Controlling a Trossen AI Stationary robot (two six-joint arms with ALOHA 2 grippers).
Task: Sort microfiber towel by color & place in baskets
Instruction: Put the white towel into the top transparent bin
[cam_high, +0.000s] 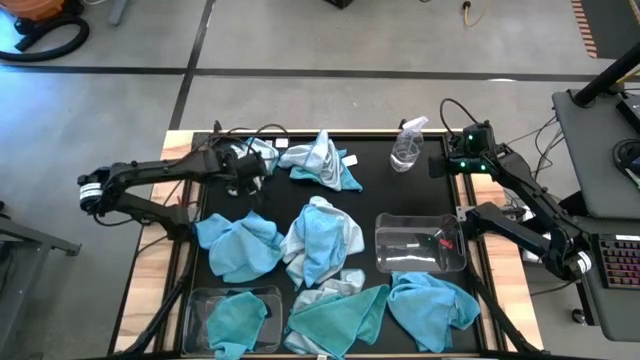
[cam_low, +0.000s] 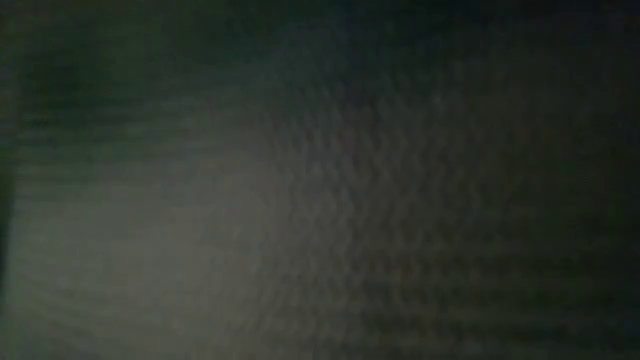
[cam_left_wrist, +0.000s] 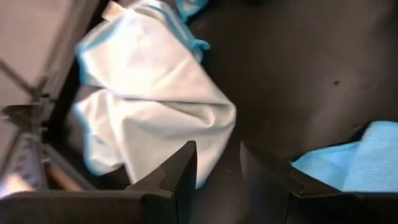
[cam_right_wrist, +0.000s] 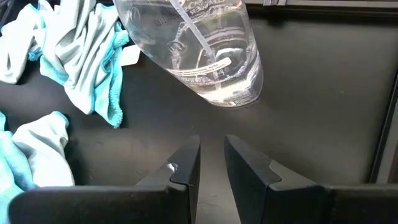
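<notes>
- Towels lie scattered over the black counter (cam_high: 400, 210), most of them loose rather than sorted.
- Left gripper (cam_left_wrist: 217, 165) sits at the far left corner of the counter, right at the edge of a pale whitish towel (cam_left_wrist: 149, 99) with a blue hem. Its fingers (cam_left_wrist: 180, 171) stand apart with a clear gap between them, and nothing is caught in that gap; one finger tip overlaps the towel's edge.
- Right gripper (cam_right_wrist: 211, 158) hovers at the far right of the counter, just short of the clear spray bottle (cam_right_wrist: 205, 50). Its fingers are parted by a narrow gap and hold nothing.
- Near basket (cam_high: 200, 300), a clear bin at the front left corner, has one teal towel (cam_high: 235, 322) in it.
- Second basket (cam_high: 385, 225), also clear, stands right of centre, with no towel visible inside.
- Bright blue towel (cam_high: 240, 245) lies left of centre, just beside a mixed pale-and-blue heap (cam_high: 322, 238) in the middle.
- Another pale and blue bundle (cam_high: 322, 160) rests near the far edge, between the left gripper and the spray bottle.
- Teal towel (cam_high: 340, 315) spreads along the front edge between the two baskets, and a blue one (cam_high: 430, 305) lies just in front of the second basket.
- Low camera shows only a dark blur.
</notes>
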